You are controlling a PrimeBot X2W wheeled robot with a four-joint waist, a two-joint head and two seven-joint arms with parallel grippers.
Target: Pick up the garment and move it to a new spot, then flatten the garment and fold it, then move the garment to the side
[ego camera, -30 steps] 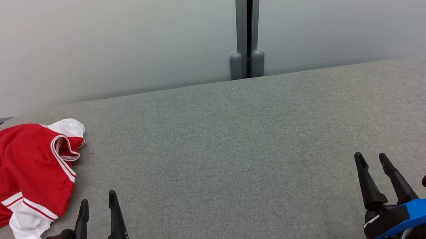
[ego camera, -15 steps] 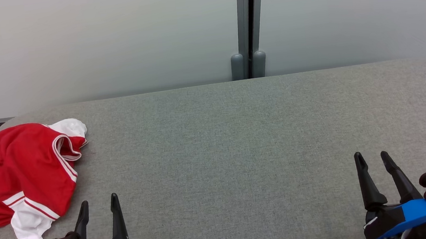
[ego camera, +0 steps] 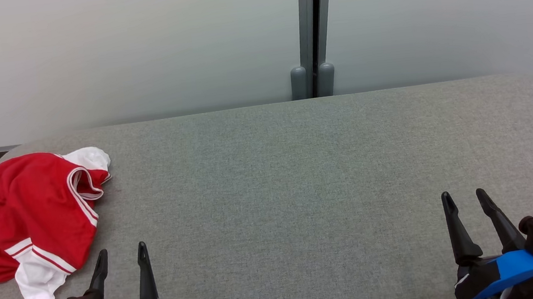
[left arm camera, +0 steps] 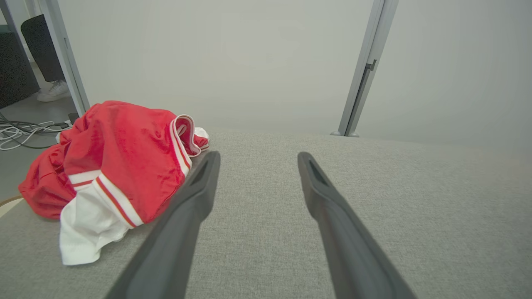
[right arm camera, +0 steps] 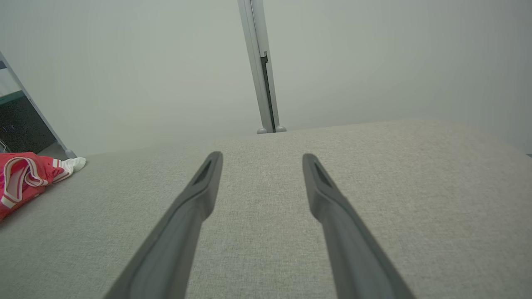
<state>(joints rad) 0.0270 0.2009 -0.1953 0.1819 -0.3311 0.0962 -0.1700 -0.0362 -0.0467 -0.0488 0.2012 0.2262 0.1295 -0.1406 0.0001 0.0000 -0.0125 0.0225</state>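
The garment (ego camera: 31,219), a red piece with white bands and white trim, is lying crumpled in a heap on the far left part of the grey cloth-covered table (ego camera: 274,178), close to the left edge. Nothing is holding it. One white part is pointing toward the robot, and a smaller white part is showing at the back of the heap.

The left gripper (ego camera: 122,249) is hanging just beside the garment, at its near right side, and in the head view it is not touching the cloth. Its two long dark fingers are pointing forward and staying well above the table. The jaws are standing wide apart, and only bare table is showing between them.

The right gripper (ego camera: 463,193) is sitting well apart from the garment, over the near right part of the table. Its fingers are also pointing forward, leaning a little to the left. These jaws are spread wide too and are gripping nothing.

Behind the table, pale wall panels are meeting at a grey post (ego camera: 311,31). Past the table's left end, the left wrist view is showing cables (left arm camera: 20,133) on the floor and a person's white shoe (left arm camera: 52,91).
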